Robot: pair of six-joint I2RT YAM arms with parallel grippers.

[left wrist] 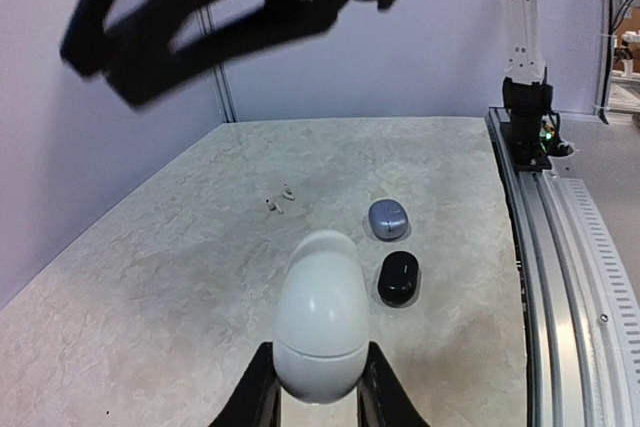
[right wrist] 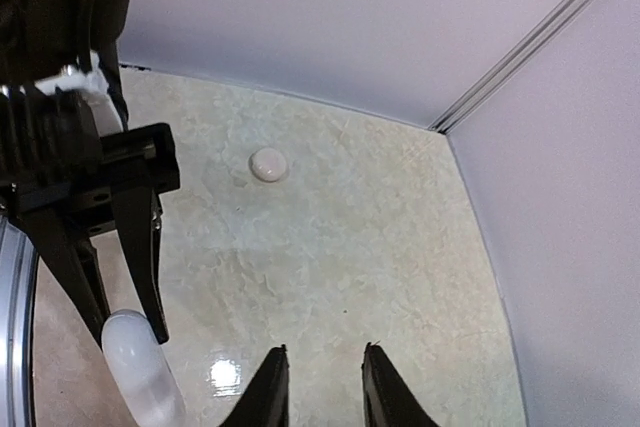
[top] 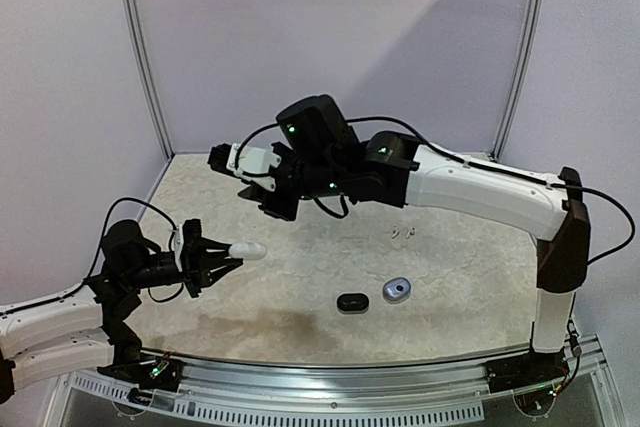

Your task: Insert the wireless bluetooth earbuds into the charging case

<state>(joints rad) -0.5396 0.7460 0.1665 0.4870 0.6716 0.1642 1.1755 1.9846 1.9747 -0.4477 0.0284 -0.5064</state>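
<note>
My left tool (left wrist: 318, 352) holds the closed case (left wrist: 322, 297); my right tool (right wrist: 324, 350) is open, empty; earbuds (left wrist: 280, 197) lie on the table (left wrist: 150, 297), none inserted.

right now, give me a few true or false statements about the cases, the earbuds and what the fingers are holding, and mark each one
1. The left gripper holds a white case. True.
2. That white case is open. False: its lid is shut.
3. The right gripper grips the black case. False: its fingers are open and empty, and the black case lies on the table.
4. Tiny earbuds lie loose on the table. True.
5. The grey case lies beside the black case, not touching it. True.
</note>
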